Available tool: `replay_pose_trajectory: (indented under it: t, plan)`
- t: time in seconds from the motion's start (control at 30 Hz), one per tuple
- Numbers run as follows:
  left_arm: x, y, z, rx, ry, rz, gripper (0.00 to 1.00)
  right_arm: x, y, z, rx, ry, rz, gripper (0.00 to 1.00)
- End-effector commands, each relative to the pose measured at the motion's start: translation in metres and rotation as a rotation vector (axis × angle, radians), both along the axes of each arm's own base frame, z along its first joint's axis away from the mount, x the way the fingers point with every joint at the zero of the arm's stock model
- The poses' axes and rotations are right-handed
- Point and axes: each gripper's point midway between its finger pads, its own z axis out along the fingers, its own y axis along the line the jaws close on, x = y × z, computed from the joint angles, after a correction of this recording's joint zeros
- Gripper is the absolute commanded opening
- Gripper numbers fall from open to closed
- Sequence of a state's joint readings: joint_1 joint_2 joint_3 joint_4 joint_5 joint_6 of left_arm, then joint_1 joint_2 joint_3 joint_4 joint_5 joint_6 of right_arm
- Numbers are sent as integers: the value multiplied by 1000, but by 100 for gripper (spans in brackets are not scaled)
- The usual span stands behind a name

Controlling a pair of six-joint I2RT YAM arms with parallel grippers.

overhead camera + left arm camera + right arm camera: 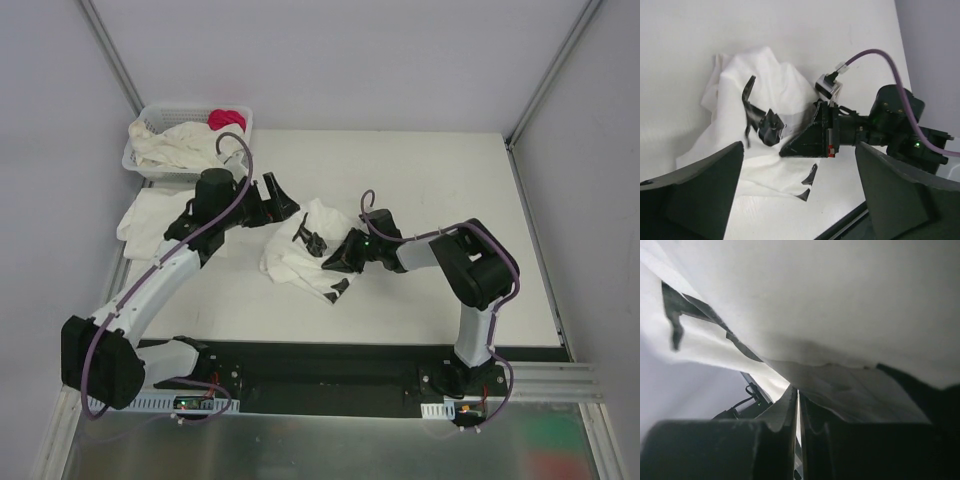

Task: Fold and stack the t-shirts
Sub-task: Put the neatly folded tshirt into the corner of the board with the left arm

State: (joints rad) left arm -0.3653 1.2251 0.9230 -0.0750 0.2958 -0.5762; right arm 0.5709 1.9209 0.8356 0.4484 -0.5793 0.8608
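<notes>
While the right gripper (338,260) pinches the printed t-shirt (298,258) at the middle of the surface (440,200), probably to lift an edge for a fold, the overhead view shows the left gripper (278,195) spread wide and empty beside it. Other t-shirts (185,145) fill the basket (145,170) at the far left corner; another lies just beside it. Left wrist view: white surface, grey wall (935,40). Right wrist view: jaws closed flat on white cloth.

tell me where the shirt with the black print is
In the top view the printed t-shirt lies crumpled at the middle of the table, the right tool shut on its right edge and the open left tool just off its upper left.
</notes>
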Motion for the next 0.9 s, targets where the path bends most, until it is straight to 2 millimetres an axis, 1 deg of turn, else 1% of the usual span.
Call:
replay_pose_trajectory:
  t: [0.0,0.07,0.13,0.3,0.33,0.37,0.4,0.43,0.47,0.5,0.53,0.57,0.6,0.63,0.67,0.7,0.73,0.77,0.8,0.83,0.87]
  plan:
    - [-6,12,11,60,-42,7,98,14,2,9,14,-37,-39,6]
    - [-8,14,0,75,-21,11,99,14,2,11,14,-44,-41,6]
    - [-7,13,-5,75,-4,14,99,13,1,11,12,-47,-43,6]
    - [9,5,-24,65,23,18,97,12,0,14,18,-51,-40,4]
    - [16,1,-31,56,28,16,96,12,1,15,18,-55,-37,4]
    - [17,-4,-35,41,38,-4,96,12,1,16,20,-56,-37,4]
    - [23,-9,-35,20,26,-9,95,12,0,14,17,-52,-37,4]
    - [31,-13,-46,16,46,-10,95,10,0,14,16,-52,-33,4]
    - [38,-19,-45,7,37,-23,95,9,0,13,14,-50,-30,4]
    - [40,-25,-47,-14,47,-50,94,9,-1,11,10,-47,-31,4]
    - [45,-29,-62,-10,86,-56,93,7,-1,10,9,-43,-26,4]
    - [55,-36,-55,-30,62,-71,93,6,-2,9,9,-39,-23,4]
    - [58,-42,-56,-46,71,-94,92,5,-3,7,6,-35,-22,4]
    - [62,-47,-70,-49,108,-102,92,4,-4,6,3,-31,-22,4]
    - [72,-54,-60,-71,79,-120,91,3,-5,5,4,-26,-22,4]
    - [74,-61,-60,-95,95,-138,91,3,-6,4,2,-26,-22,4]
    - [77,-66,-70,-103,122,-147,90,3,-7,2,-2,-24,-24,4]
    - [83,-74,-61,-122,104,-165,89,3,-9,1,-3,-19,-26,4]
    - [85,-78,-60,-136,110,-173,88,4,-10,1,-1,-16,-29,3]
    - [86,-83,-65,-141,124,-186,89,6,-10,1,1,-17,-31,3]
    - [88,-90,-59,-147,112,-202,88,8,-11,2,4,-14,-37,3]
